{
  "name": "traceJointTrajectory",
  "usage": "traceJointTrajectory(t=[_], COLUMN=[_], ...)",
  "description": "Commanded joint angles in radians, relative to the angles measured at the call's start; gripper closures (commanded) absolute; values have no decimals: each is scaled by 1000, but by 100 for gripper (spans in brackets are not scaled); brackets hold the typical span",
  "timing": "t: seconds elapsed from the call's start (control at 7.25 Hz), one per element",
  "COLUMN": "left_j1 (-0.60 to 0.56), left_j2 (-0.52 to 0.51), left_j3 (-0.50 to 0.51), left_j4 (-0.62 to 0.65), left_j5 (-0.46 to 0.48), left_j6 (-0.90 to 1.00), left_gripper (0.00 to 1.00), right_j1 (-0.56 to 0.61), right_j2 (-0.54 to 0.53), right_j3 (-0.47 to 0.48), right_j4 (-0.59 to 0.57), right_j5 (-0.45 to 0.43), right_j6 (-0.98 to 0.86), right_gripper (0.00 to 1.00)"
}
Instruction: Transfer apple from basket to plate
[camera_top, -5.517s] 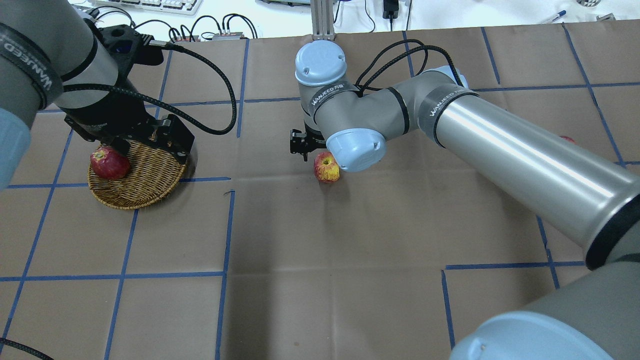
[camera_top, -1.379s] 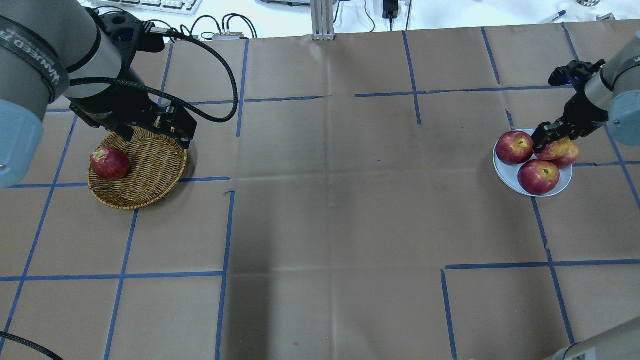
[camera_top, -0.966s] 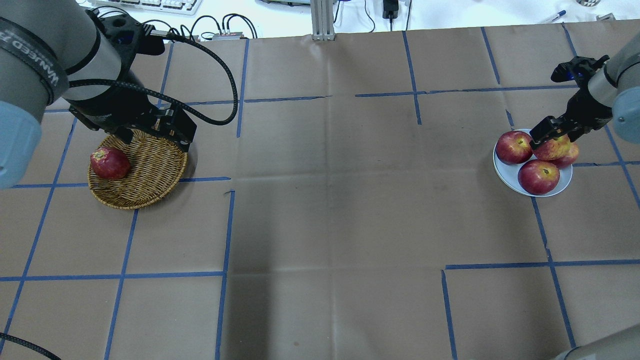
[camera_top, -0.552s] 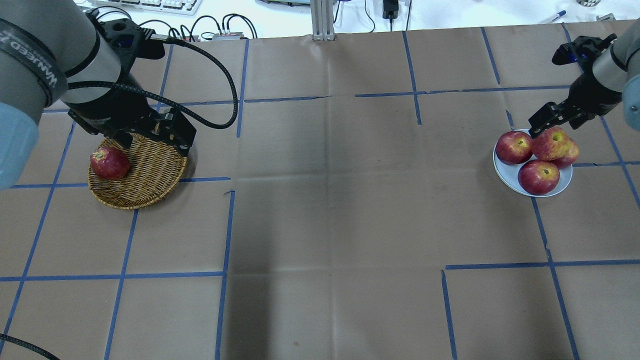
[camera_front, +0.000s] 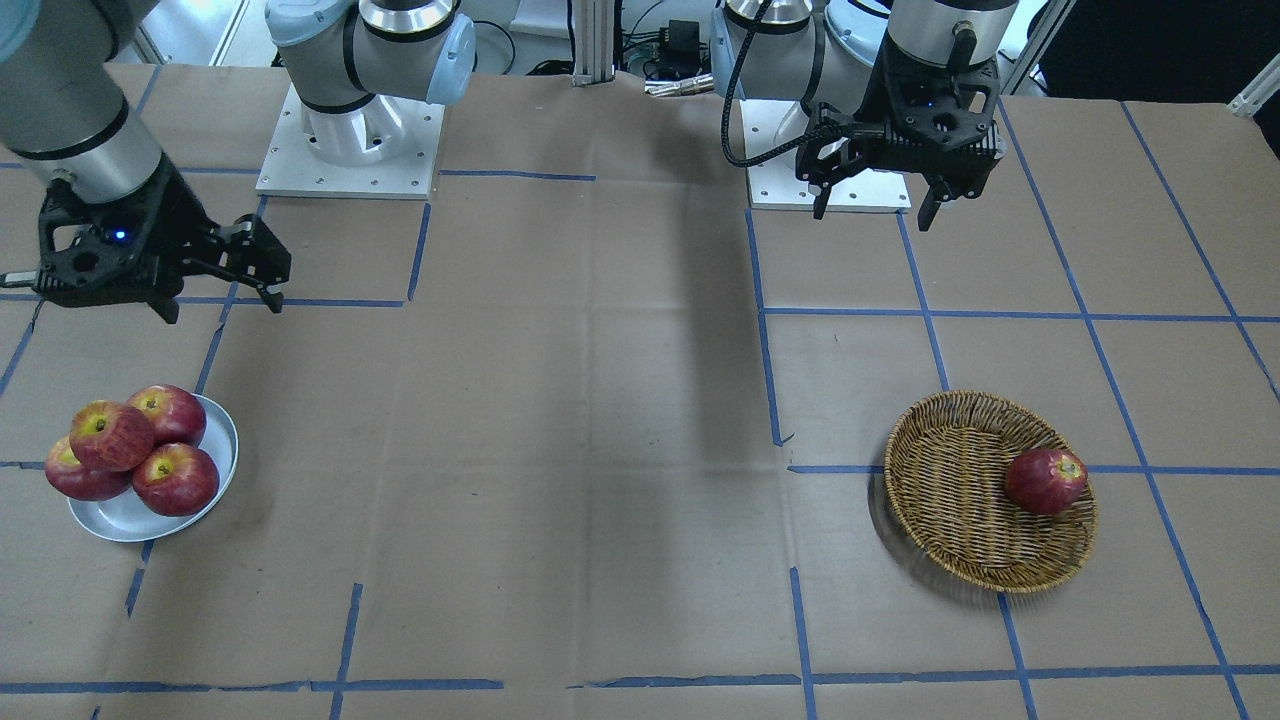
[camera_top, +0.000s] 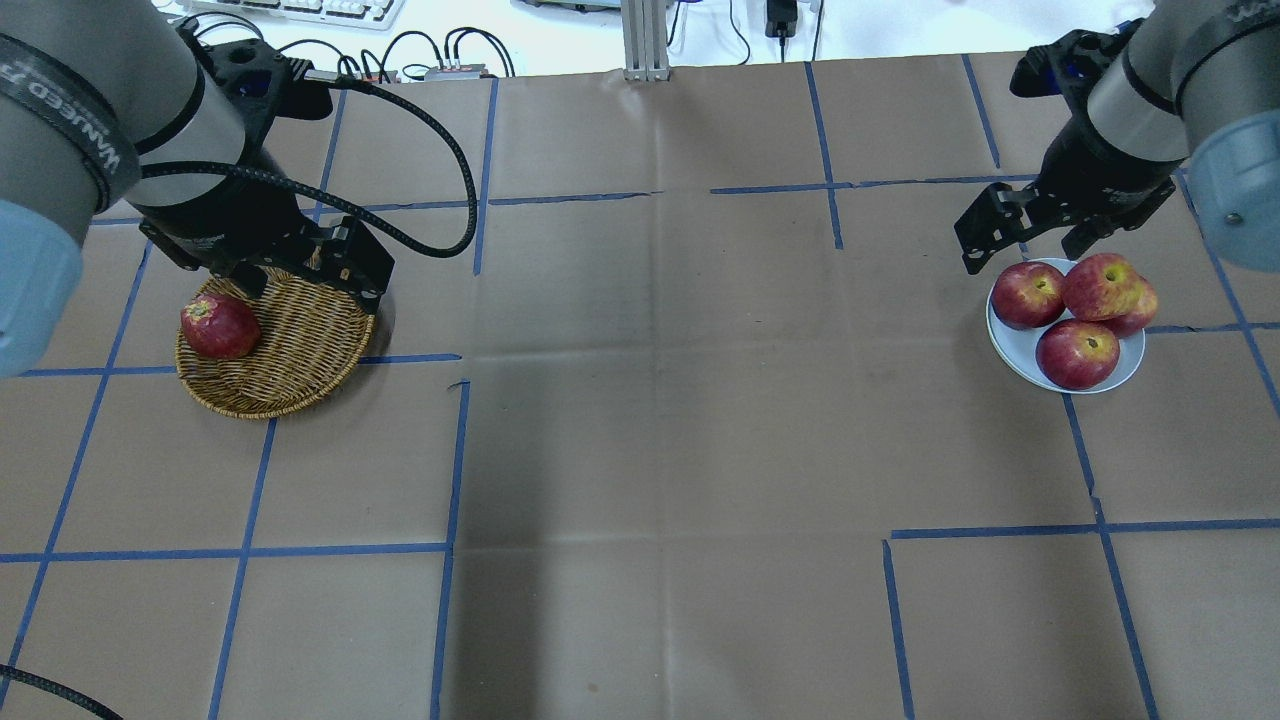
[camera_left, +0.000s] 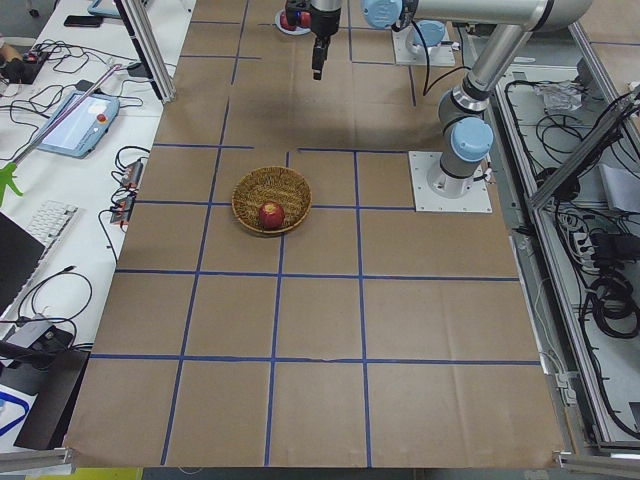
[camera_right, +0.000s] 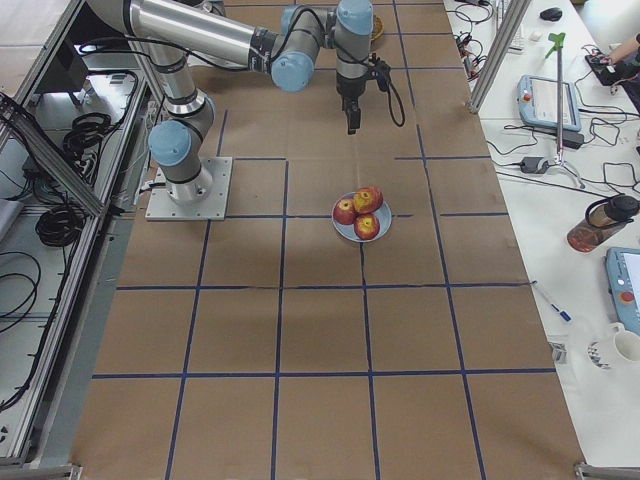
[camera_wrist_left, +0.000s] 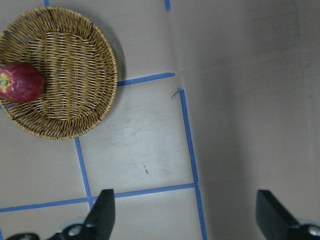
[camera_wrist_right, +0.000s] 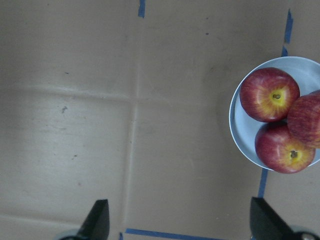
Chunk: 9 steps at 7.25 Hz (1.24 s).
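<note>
The streaky pinkish-red apple (camera_top: 1100, 285) rests on top of the darker apples on the white plate (camera_top: 1010, 345) at the right. It also shows in the front view (camera_front: 110, 435) and at the right wrist view's edge (camera_wrist_right: 306, 120). My right gripper (camera_top: 1020, 250) is open and empty, raised above and behind the plate, apart from the apples. The wicker basket (camera_top: 300, 350) at the left holds one dark red apple (camera_top: 220, 326). My left gripper (camera_top: 305, 285) is open and empty, above the basket's far rim.
The table is brown paper with a blue tape grid. The plate (camera_front: 130, 515) holds several apples in a pile. Both arm bases (camera_front: 350, 150) stand at the table's near side. Cables and a keyboard lie beyond the far edge.
My right gripper carried the streaky apple from the table's middle to the plate, let it go on the pile, and rose away. The left arm barely moved.
</note>
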Motion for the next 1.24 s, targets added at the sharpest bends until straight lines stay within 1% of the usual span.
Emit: traceJointTrajectory(t=[0.0, 0.14, 0.28, 0.41, 1.1], left_j1=[0, 3, 0, 2, 2], left_j2=[1, -5, -9, -9, -9], left_j3=[-1, -2, -4, -7, -7], left_j4=[0, -6, -8, -6, -3], left_j5=[0, 0, 0, 0, -1], left_j6=[-2, 0, 0, -1, -2], left_gripper=[1, 1, 1, 1, 1], right_j1=[84, 107, 146, 174, 171], right_j2=[-31, -47, -54, -52, -45], right_j3=[-52, -66, -68, -68, -71], right_j4=[121, 155, 158, 152, 143], right_j5=[-3, -6, -35, -59, -61], right_j6=[131, 178, 233, 237, 234], right_gripper=[0, 0, 0, 0, 0])
